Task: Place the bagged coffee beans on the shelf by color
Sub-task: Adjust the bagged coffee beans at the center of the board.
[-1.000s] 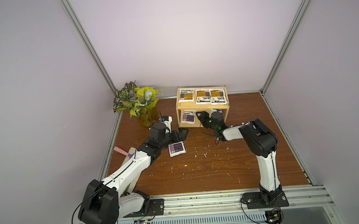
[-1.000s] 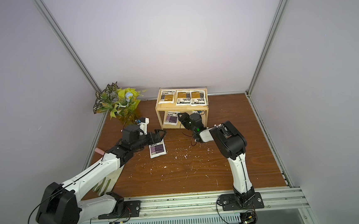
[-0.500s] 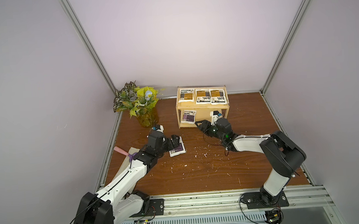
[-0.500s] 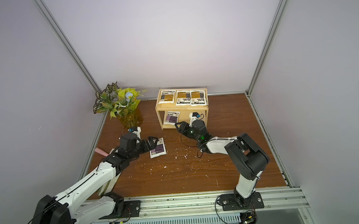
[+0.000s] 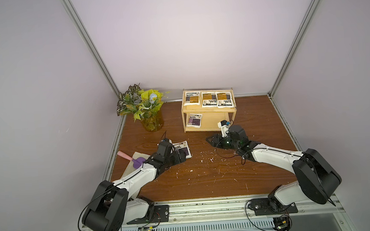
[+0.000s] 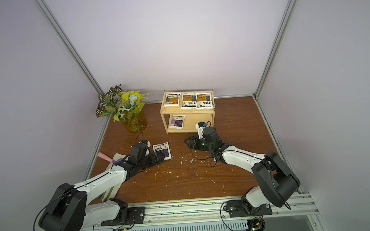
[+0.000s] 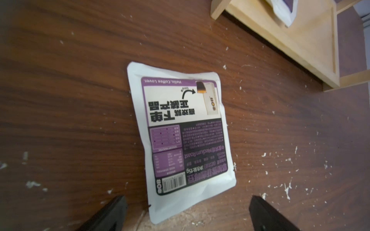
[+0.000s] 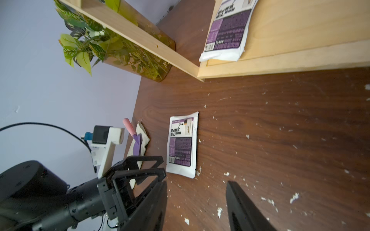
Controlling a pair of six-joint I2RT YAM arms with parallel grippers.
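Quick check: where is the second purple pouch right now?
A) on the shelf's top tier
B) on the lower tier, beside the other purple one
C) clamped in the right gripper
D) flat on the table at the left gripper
D: the purple pouch lies flat on the table, its near edge between the jaws of the open left gripper, not on the shelf.

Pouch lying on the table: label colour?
Purple and black; the pouch shows best in left wrist view.
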